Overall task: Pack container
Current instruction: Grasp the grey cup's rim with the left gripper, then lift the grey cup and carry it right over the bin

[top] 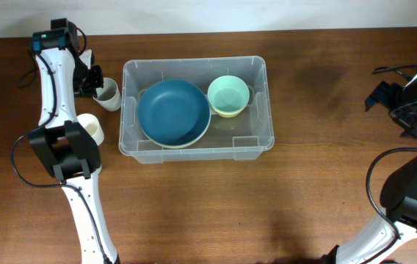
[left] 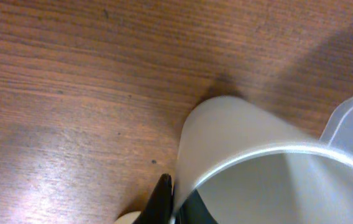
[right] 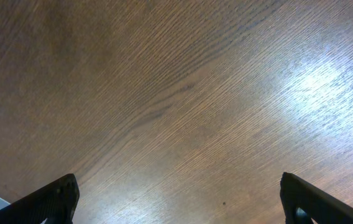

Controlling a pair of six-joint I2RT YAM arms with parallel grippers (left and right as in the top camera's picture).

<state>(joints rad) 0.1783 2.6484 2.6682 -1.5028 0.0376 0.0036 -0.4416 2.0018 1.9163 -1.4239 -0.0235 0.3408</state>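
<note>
Pinching the wall of a pale grey cup (top: 109, 94) (left: 238, 137), the left gripper (top: 95, 82) (left: 175, 200) is closed tight on the rim, with one black finger outside the cup and the other inside it. This cup stands upright near the far left corner of the wooden table (top: 304, 191), just beside the container's left end.

The container (top: 194, 61) sits by the far edge of the table, a little left of its middle, with its long side running along that edge. Inside it a blue plate (top: 173, 112) fills the left part and a light green bowl (top: 228, 95) sits in the far right part, touching the plate's rim.

A second, cream cup (top: 92, 128) stands on the table nearer the front than the grey one, left of the container.

The right gripper (top: 388, 97) (right: 179, 196) hangs over bare wood by the table's right edge, well apart from the container, with its fingers (right: 55, 199) spread wide and nothing between them.
</note>
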